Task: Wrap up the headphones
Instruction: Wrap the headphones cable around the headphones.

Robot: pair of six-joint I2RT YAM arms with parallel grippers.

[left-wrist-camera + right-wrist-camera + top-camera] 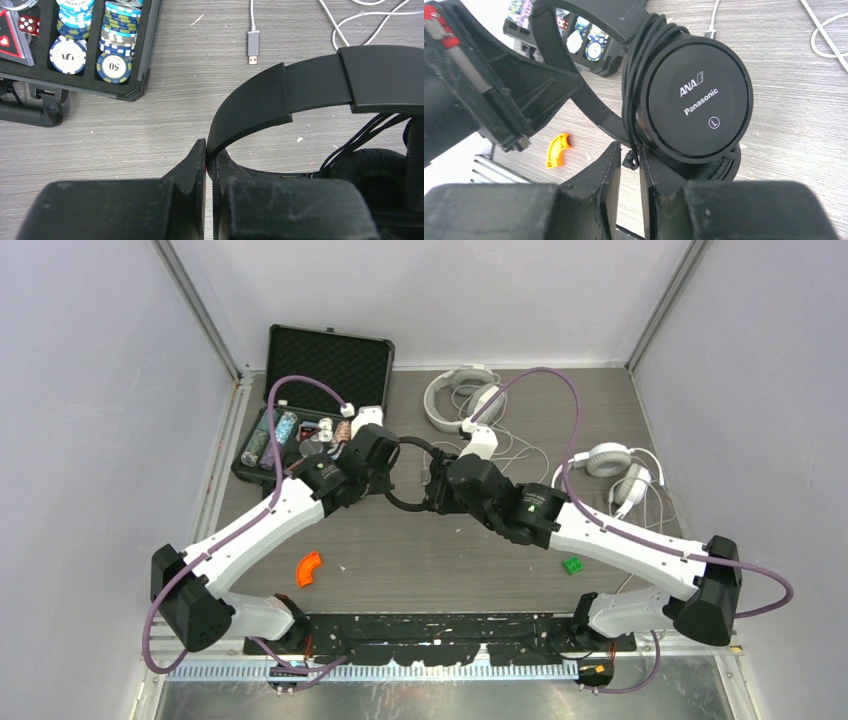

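Left arm, right arm: white shells, black joints; purple cables loop from black bases at table near edge; fingers matte black, scuffed

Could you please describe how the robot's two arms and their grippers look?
The left arm and the right arm have white shells, black joints and a looping purple cable each. The left gripper and the right gripper are matte black plastic with scuffed, wedge-shaped fingers.

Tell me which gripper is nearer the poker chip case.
Left. The left gripper grips the black headphones just right of the poker chip case; the right gripper is part open at their cord, farther right.
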